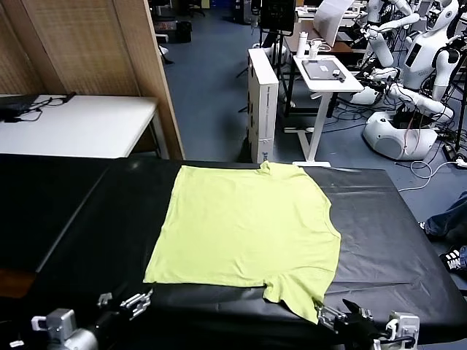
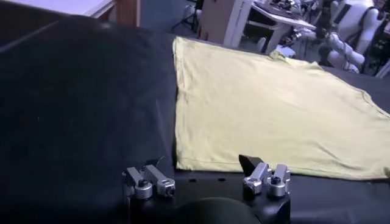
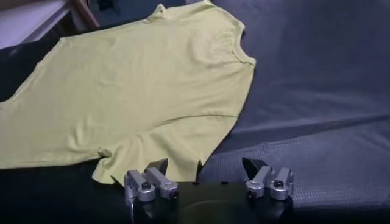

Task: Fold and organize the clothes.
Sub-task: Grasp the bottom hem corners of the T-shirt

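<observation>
Both grippers sit at the near edge of the desk, closest to the head camera: the left gripper (image 1: 135, 302) low on the left, the right gripper (image 1: 349, 315) low on the right, each with its fingers spread wide and holding nothing. Beyond them the lime T-shirt (image 1: 248, 230) lies flat on the black table cloth (image 1: 80, 219), turned sideways, its neck toward the robot's right and its hem toward the left. One sleeve points at the far edge; the other hangs toward the near edge, just beside the right gripper. Spread out like this, it looks ready for a first fold, with nothing folded yet.

From the left wrist, the left gripper (image 2: 207, 176) hovers just short of the shirt's hem corner (image 2: 183, 161), apart from the fabric, probably lined up to take that corner.

From the right wrist, the right gripper (image 3: 207, 176) faces the near sleeve (image 3: 152, 149), one fingertip just at its edge, the jaws wide open, seemingly set to pinch it.
</observation>
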Controlling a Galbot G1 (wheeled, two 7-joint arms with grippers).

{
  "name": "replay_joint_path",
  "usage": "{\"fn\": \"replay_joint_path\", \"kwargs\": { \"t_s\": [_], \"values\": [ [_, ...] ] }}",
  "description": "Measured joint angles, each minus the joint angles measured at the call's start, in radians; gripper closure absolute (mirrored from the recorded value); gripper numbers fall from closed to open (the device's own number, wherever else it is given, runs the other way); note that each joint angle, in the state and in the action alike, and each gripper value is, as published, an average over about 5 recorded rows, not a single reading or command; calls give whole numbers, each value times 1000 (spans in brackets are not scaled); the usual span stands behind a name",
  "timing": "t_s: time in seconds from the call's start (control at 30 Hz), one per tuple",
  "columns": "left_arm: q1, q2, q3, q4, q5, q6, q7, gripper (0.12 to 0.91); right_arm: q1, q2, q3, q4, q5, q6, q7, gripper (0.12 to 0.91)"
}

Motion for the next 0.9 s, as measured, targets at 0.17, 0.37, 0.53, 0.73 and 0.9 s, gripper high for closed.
{"fn": "replay_joint_path", "kwargs": {
  "t_s": [0.17, 0.37, 0.53, 0.73, 0.9],
  "values": [
    [-14, -2, 4, 19, 5, -4, -3, 123, 3, 5, -11, -9, -3, 0, 0, 120],
    [-28, -6, 12, 38, 9, -8, -5, 131, 7, 10, -22, -22, -5, 0, -2, 225],
    [-38, -14, 24, 53, 26, -11, -6, 279, 5, 10, -25, -26, -5, 0, -10, 343],
    [-38, -28, 37, 63, 54, -16, -3, 566, 0, 6, -23, -30, -5, 0, -16, 675],
    [-27, -29, 39, 59, 62, -15, 2, 817, -13, -4, -12, -13, 0, 0, -18, 868]
  ]
}}
